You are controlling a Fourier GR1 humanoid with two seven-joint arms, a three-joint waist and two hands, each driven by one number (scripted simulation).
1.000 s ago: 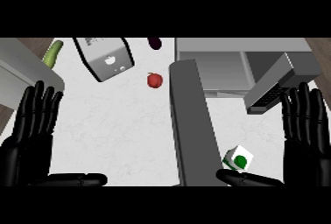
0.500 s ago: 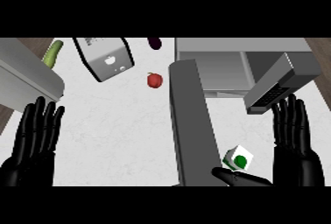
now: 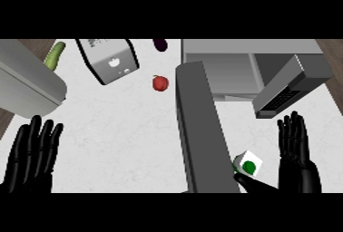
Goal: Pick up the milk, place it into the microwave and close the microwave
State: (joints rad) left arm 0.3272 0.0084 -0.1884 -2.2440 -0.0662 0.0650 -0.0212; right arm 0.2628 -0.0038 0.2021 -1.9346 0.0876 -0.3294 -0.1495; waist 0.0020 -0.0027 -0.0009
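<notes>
The open microwave door (image 3: 201,136) stands as a wall between left and right counter (image 3: 127,136) areas; the microwave cavity (image 3: 224,74) far right lies open.

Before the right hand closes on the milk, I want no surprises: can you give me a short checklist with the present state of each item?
1. Milk carton in view, on the counter by the microwave door: ok.
2. Right hand open beside the carton, fingers straight, thumb below it: ok.
3. Carton grasped: not ok, no fingers curled round it yet.
4. Microwave door swung open, cavity accessible: ok.
5. Cavity free of other items: cannot tell, only part shows.
6. Left hand open, resting at the view's lower left, away from the carton: ok.
</notes>
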